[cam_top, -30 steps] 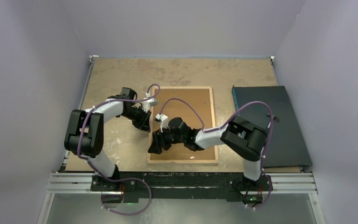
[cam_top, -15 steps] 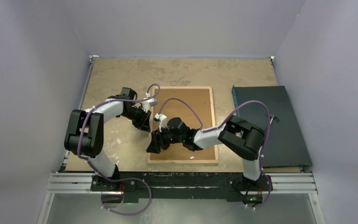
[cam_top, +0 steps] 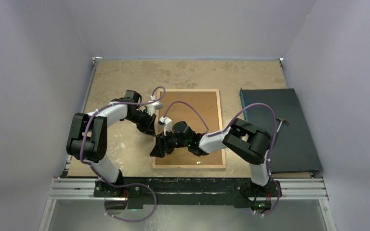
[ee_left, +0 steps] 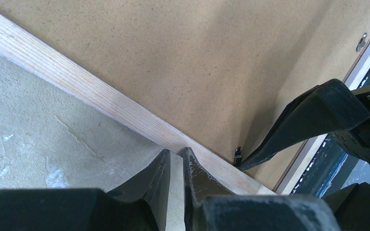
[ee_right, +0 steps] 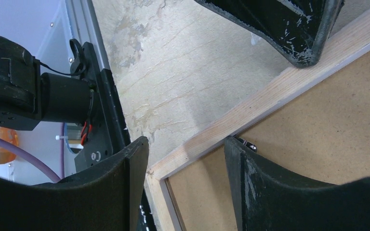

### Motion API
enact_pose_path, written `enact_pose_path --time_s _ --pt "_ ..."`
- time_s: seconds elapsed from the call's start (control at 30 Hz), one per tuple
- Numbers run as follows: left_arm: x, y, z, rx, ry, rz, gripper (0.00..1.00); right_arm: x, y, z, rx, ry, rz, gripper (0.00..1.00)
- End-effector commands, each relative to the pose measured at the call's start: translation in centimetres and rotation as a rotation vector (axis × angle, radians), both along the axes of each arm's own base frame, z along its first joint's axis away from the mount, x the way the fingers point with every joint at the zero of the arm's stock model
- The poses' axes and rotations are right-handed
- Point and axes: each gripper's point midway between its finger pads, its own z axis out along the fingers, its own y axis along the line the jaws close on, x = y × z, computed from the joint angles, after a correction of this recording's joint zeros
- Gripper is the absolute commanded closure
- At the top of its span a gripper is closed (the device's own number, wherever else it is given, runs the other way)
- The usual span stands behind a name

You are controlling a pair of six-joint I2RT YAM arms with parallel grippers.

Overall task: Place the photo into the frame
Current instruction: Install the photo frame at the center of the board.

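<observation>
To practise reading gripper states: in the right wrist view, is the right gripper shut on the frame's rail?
No: the right gripper stands open, one finger each side of the frame's rail.

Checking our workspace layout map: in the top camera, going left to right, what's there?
left gripper → picture frame, wood back up → dark mat. Right gripper left out: it overlaps the frame's left rail.

Soft, even overhead light, faint shadows; wrist views blur up close.

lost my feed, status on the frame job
Left hand nearly shut, tips at frame rail. Right hand open, straddling that rail by a metal tab. Frame back-up, backing board in; photo not in view.
</observation>
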Motion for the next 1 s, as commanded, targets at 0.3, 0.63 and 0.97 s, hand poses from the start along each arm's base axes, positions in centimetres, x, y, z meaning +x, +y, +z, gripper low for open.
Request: enact_pose_path --time_s 0.3,0.63,0.97 --pt "0.8 0.2 -0.2 0.019 -0.052 -0.034 0.89 1.1 -0.1 -1.4 -0.031 -0.021 -0.057 0.39" --pt "0.7 0.2 -0.1 0.018 -0.048 -0.037 0.89 1.3 0.6 0.9 0.075 -0.079 -0.053 0.38" --pt "1.1 0.4 0.8 0.019 -0.062 -0.029 0.9 0.4 -1.8 6.2 0.145 -0.134 -0.071 0.3"
